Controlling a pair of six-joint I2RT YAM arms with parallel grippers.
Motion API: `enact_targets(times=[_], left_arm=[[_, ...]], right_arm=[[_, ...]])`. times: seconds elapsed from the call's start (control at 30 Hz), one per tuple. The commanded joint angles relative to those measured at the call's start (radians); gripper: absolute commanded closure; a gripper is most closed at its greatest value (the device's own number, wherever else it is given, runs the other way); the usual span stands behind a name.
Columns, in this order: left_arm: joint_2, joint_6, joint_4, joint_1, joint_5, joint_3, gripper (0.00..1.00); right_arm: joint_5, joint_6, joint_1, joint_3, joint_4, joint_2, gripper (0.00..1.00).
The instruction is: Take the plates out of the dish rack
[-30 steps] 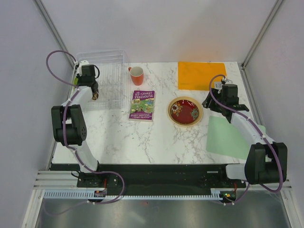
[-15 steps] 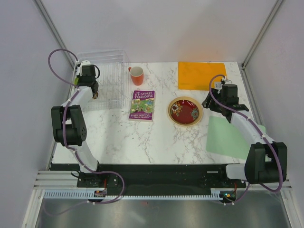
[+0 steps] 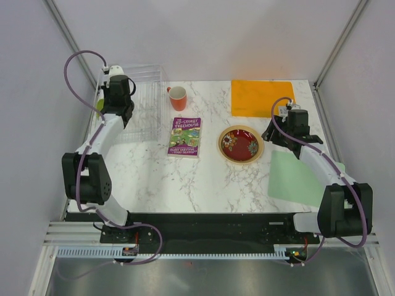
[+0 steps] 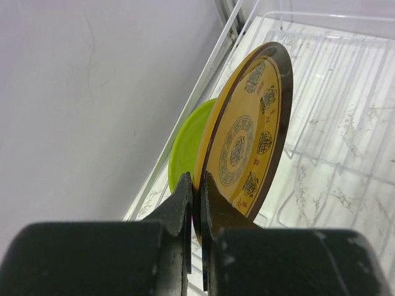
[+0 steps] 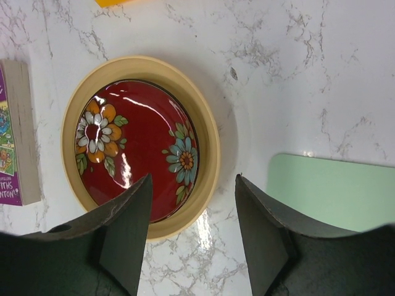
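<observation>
My left gripper (image 4: pixel 196 185) is shut on the lower rim of the brown-and-yellow patterned plate (image 4: pixel 247 135) and holds it on edge over the clear dish rack (image 4: pixel 333 92). The lime-green plate (image 4: pixel 185 142) stands just behind it, at the rack's left wall. In the top view the left gripper (image 3: pixel 117 92) is over the rack (image 3: pixel 145 105) at the back left. The dark red plate (image 5: pixel 136 148) lies inside the large pale-yellow plate (image 5: pixel 207 123) on the table. My right gripper (image 5: pixel 192 179) is open and empty above their right rim; it also shows in the top view (image 3: pixel 271 134).
An orange-red mug (image 3: pixel 178 97) stands right of the rack. A purple book (image 3: pixel 185 136) lies between rack and stacked plates (image 3: pixel 241 145). An orange mat (image 3: pixel 262 97) lies at the back right, a green mat (image 3: pixel 302 179) at the right.
My left gripper has moved toward the back of the rack and risen, with the brown-and-yellow plate in it. The right arm has not moved.
</observation>
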Motion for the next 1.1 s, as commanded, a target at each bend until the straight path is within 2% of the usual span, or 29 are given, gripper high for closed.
enact_targets(times=[0.0,0.03,0.1,0.23,0.3,0.33,0.43,0.6,0.7,1.07], left_arm=[[-0.172,-0.038,-0.042,-0.011,0.024,-0.011,0.98],[-0.202,-0.082,-0.07,-0.01,0.142,-0.019,0.98],[-0.293,-0.206,-0.148,-0.011,0.242,-0.046,0.98],[-0.402,-0.357,-0.216,-0.013,0.574,-0.12,0.98],[-0.443,-0.449,-0.214,-0.013,0.695,-0.178,0.98],[-0.451,-0.486,-0.207,-0.014,0.812,-0.198,0.98],[-0.473,-0.584,-0.139,-0.049,0.969,-0.279,0.98],[-0.479,-0.678,-0.047,-0.167,1.019,-0.378,0.98],[-0.468,-0.733,0.01,-0.226,1.046,-0.402,0.98],[-0.417,-0.825,0.136,-0.39,1.028,-0.45,0.98]], right_arm=[[-0.037,-0.019,0.0,0.035,-0.003,-0.041,0.36],[-0.047,-0.018,0.0,0.03,-0.001,-0.045,0.37],[-0.104,-0.009,0.0,0.013,0.013,-0.073,0.36],[-0.221,0.062,0.006,-0.016,0.094,-0.145,0.37],[-0.264,0.093,0.024,-0.016,0.114,-0.177,0.37],[-0.273,0.1,0.05,-0.014,0.129,-0.183,0.37],[-0.272,0.13,0.132,-0.008,0.166,-0.196,0.36],[-0.235,0.203,0.273,-0.007,0.23,-0.189,0.36],[-0.242,0.24,0.307,-0.011,0.285,-0.168,0.36],[-0.376,0.317,0.321,-0.048,0.463,-0.061,0.36]])
